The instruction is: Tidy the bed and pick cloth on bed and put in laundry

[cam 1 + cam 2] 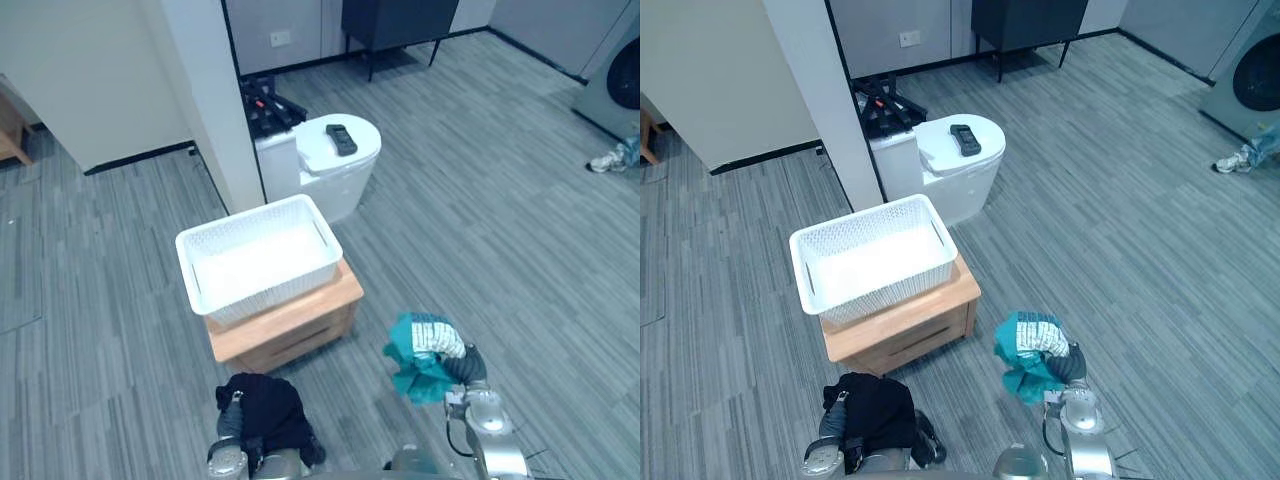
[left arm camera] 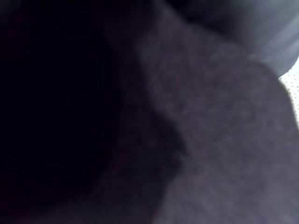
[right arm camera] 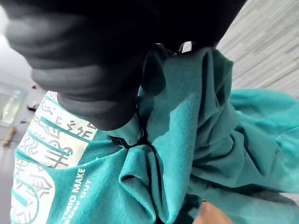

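Nearest: black cloth (image 1: pixel 268 408) over left hand (image 1: pixel 228 416), teal cloth (image 1: pixel 418 358) over right hand (image 1: pixel 463 366); both gripped. Recommend raising both above basket (image 1: pixel 243 218) rim before release.

Soft, even light falls from overhead across the grey floor (image 1: pixel 480 230), with no glare on it. The white basket (image 1: pixel 258 258) is the brightest thing, its inside nearly washed out. The wooden stand (image 1: pixel 290 325) casts only a faint shadow at its base. In the left wrist view the black cloth (image 2: pixel 210 140) sits against the lens, dim and fading to black. In the right wrist view the teal cloth (image 3: pixel 201 140) is well lit, with deep shadows in its folds.
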Robot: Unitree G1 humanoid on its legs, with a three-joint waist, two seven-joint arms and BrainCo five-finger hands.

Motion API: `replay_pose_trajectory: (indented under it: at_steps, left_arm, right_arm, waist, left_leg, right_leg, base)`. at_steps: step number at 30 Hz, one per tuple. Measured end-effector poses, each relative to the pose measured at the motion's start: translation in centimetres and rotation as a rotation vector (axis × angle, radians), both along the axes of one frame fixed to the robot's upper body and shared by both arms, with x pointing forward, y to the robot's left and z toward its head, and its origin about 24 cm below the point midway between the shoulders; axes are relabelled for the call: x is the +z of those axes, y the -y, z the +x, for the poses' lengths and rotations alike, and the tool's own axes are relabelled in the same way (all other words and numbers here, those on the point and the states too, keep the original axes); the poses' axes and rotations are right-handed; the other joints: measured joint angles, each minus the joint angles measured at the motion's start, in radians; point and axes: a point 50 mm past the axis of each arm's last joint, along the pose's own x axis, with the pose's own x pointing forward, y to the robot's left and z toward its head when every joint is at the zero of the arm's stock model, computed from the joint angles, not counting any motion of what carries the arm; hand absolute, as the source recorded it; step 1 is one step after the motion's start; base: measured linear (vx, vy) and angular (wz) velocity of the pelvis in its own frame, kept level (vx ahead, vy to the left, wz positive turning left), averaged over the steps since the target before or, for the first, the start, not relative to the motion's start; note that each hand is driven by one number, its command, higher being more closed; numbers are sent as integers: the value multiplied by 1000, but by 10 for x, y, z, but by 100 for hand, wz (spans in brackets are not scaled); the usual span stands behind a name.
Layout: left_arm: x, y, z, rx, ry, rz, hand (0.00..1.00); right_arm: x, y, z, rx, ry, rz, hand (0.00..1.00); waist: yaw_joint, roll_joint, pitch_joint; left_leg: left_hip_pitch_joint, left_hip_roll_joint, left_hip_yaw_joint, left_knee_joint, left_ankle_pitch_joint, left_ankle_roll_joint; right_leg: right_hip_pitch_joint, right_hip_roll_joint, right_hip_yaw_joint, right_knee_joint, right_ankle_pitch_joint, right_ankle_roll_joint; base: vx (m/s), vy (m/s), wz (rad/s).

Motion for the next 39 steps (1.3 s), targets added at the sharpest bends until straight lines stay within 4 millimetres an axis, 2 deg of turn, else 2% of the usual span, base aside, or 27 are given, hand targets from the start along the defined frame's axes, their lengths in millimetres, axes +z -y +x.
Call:
replay_pose_trajectory:
  at_steps: [1,2,4,5,6,7,8,9,10,11,15,16,17,19,20,21,23,24,25,27,28,30,32,36,38,39]
  left_arm:
    - [2,-2,5,-44,11,23,100]
    - [4,-3,8,-59,17,34,100]
    - [9,-6,20,-86,48,59,100]
    - [10,-6,24,-102,57,66,100]
    - [10,-6,24,-106,56,67,100]
    - [9,-8,23,-110,51,75,100]
    - [5,-8,14,-102,19,72,100]
    - [4,-6,12,-101,17,67,100]
    - [2,-4,6,-100,8,62,100]
    - [0,-3,4,-100,2,57,100]
    - [-1,4,4,-113,1,27,100]
    - [0,7,7,-118,11,19,100]
    - [0,7,9,-118,16,18,100]
    - [2,11,13,-142,29,19,100]
    - [2,12,15,-148,33,19,100]
    - [4,17,23,-168,50,12,100]
    - [6,21,27,-180,63,6,100]
    - [7,26,31,-192,76,-2,100]
    - [10,32,37,-210,96,-11,100]
    - [13,34,41,-218,114,-12,100]
    - [18,34,46,-207,150,-7,100]
    - [23,32,50,-204,177,0,100]
    - [29,32,55,-203,212,2,100]
    - [37,30,59,-195,262,-1,100]
    - [48,32,66,-218,325,5,100]
    - [50,33,68,-222,338,6,100]
  right_arm:
    - [1,-6,1,1,11,13,100]
    - [4,-9,3,10,23,16,100]
    - [20,-12,9,15,99,9,100]
    - [34,-9,13,11,160,-8,100]
    - [40,-8,14,5,190,-16,100]
    - [53,-7,17,-1,250,-29,100]
    - [61,-5,22,13,291,-51,100]
    - [66,-4,25,20,310,-60,100]
    - [80,-3,31,37,370,-84,100]
    - [90,-4,36,63,415,-103,100]
    - [126,-9,62,168,546,-184,100]
    - [143,-19,74,233,605,-211,100]
    - [149,-25,79,262,627,-216,100]
    - [177,-56,101,401,726,-235,100]
    - [181,-62,105,426,741,-240,100]
    - [190,-81,116,514,769,-254,100]
    - [194,-94,123,567,768,-266,100]
    - [196,-101,129,597,765,-287,100]
    - [200,-107,138,617,757,-312,100]
    - [203,-108,145,618,750,-325,100]
    - [210,-109,153,614,749,-351,100]
    - [217,-109,160,604,749,-381,100]
    - [223,-103,166,573,746,-404,100]
    - [222,-91,175,526,702,-432,100]
    - [229,-82,181,488,692,-487,100]
    - [231,-80,183,482,692,-495,0]
  waist:
    - [-14,0,0]
    - [-17,-6,-3]
    - [-31,-19,-11]
    - [-33,-31,-17]
    - [-33,-38,-18]
    - [-37,-70,-20]
    - [-31,-54,-24]
    - [-28,-44,-31]
    - [-26,-21,-38]
    - [-26,-16,-41]
    - [-23,-23,-39]
    - [-23,-23,-38]
    - [-22,-23,-38]
    - [-14,-20,-37]
    - [-9,-19,-37]
    - [5,-15,-35]
    - [8,-8,-28]
    - [11,4,-20]
    - [28,24,-3]
    - [40,32,15]
    - [50,41,49]
    - [58,54,84]
    - [58,82,132]
    - [57,109,166]
    - [56,128,199]
    - [56,132,205]
  left_leg:
    - [30,-14,-26,-7,3,5]
    - [36,-22,-39,-13,3,5]
    - [39,-50,-98,-41,5,2]
    - [42,-74,-117,-48,0,-7]
    - [47,-89,-126,-48,-4,-14]
    - [69,-128,-135,-39,-21,-34]
    - [66,-119,-146,-19,-53,-49]
    - [56,-107,-149,-6,-68,-61]
    - [38,-85,-152,15,-85,-68]
    - [31,-77,-154,12,-85,-68]
    - [31,-66,-163,-3,-73,-74]
    - [29,-67,-164,-5,-73,-74]
    - [29,-68,-164,-6,-73,-74]
    - [19,-72,-177,-7,-71,-72]
    - [13,-73,-183,-7,-70,-71]
    - [-9,-80,-213,-7,-59,-64]
    - [-22,-86,-240,-11,-48,-58]
    - [-39,-89,-262,-12,-36,-58]
    - [-62,-95,-289,-25,-16,-55]
    - [-78,-100,-304,-32,-2,-54]
    - [-103,-111,-324,-37,10,-53]
    - [-138,-119,-344,-37,16,-50]
    - [-169,-120,-360,-39,30,-50]
    - [-217,-120,-362,-37,45,-47]
    - [-239,-120,-360,-37,54,-52]
    - [-243,-119,-359,-37,56,-52]
  right_leg:
    - [-44,12,46,-28,-46,-4]
    - [-57,27,72,-82,-60,-2]
    - [-73,111,216,-385,-48,-3]
    - [-69,130,289,-549,18,-3]
    - [-68,128,308,-586,65,-11]
    - [-64,113,349,-597,217,-27]
    - [-49,116,341,-597,196,-30]
    - [-43,124,341,-615,197,-32]
    - [-27,141,332,-666,206,-44]
    - [-20,148,322,-695,213,-48]
    - [-4,162,307,-734,230,-58]
    - [-4,161,307,-739,232,-57]
    - [-4,161,307,-741,233,-56]
    - [-1,160,305,-761,254,-59]
    - [-1,159,302,-766,258,-59]
    - [-9,150,275,-769,261,-59]
    - [-14,144,252,-769,265,-60]
    - [-23,141,242,-769,278,-72]
    - [-39,137,224,-768,297,-78]
    - [-50,132,218,-768,305,-77]
    - [-63,122,203,-768,306,-77]
    - [-86,117,199,-768,309,-82]
    - [-109,117,200,-768,333,-94]
    - [-153,116,204,-767,347,-96]
    - [-175,115,209,-767,347,-96]
    - [-180,116,210,-767,348,-96]
  base:
    - [246,27,77]
    - [348,1,82]
    - [283,-92,84]
    - [242,-119,80]
    - [243,-136,72]
    - [214,-171,47]
    - [197,-176,33]
    - [174,-143,4]
    - [168,-105,-3]
    - [158,-92,0]
    - [83,-82,2]
    - [38,-23,0]
    - [0,0,0]
    - [-15,6,6]
    - [-46,-3,39]
    - [-45,-8,51]
    - [-33,-8,57]
    - [-50,10,66]
    - [-65,21,59]
    - [-84,30,45]
    - [-124,32,49]
    - [-116,27,38]
    - [-105,48,23]
    - [-44,29,6]
    - [0,0,0]
    - [-3,-6,-4]
